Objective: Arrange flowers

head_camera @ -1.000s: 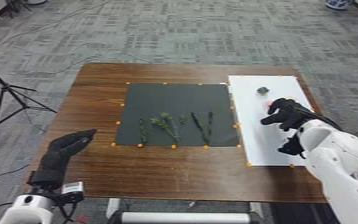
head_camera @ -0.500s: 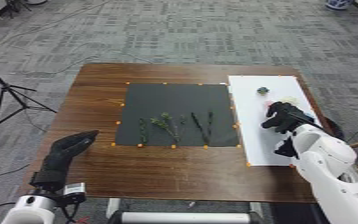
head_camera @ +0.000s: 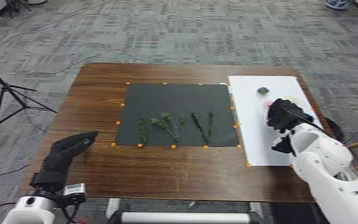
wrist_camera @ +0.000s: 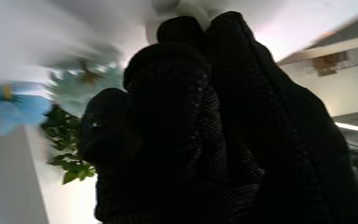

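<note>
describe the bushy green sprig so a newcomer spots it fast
On the brown table is a dark mat. Near its robot-side edge, the green sprig lies between a single stem at left and two dark stems at right. Its spreading, tufted top sets it apart from those slender neighbours.

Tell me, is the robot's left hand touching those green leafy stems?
Apart. The head view shows brown wooden table between the black-gloved left hand and the green leafy stems.

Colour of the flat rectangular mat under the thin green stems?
The flat rectangular mat is dark grey; clearest in the head view.
</note>
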